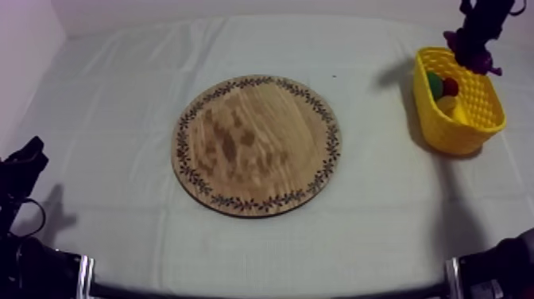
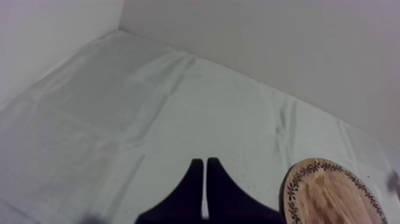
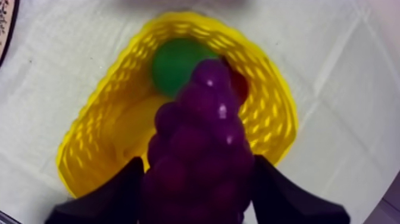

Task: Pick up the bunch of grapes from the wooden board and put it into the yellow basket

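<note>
Wall: plain and pale; seen behind the table's far edge and at its left side.
Cloth: grey-white, spread over the whole table; soft creases and fold lines are noted, most clearly in the left wrist view.
Board: round, wooden, lying flat near the middle of the table. A dark leaf garland runs round its rim and the grain is blotched darker toward the centre. Nothing is seen lying on it.
Basket: bright yellow, woven lattice wall, standing on the cloth at the right side, well apart from the board.
Bunch of grapes: deep purple, glossy, made of rounded berries packed into a cone with small highlights on them. It is held in the air over the basket, off the board. In the top view it hangs at the basket's far rim. Whether it touches the fruit below cannot be told.
Right gripper: the two black fingers are closed against the sides of the bunch, one at each flank. It is positioned above the basket.
Left gripper: fingers lie together as a narrow wedge with nothing between them. It rests low over bare cloth at the table's left side, the board just beyond.
Green fruit: round, inside the basket.
Yellow fruit: inside the basket, beside the green one; its shape is unclear.
Small red fruit: inside the basket, partly hidden behind the bunch.
</note>
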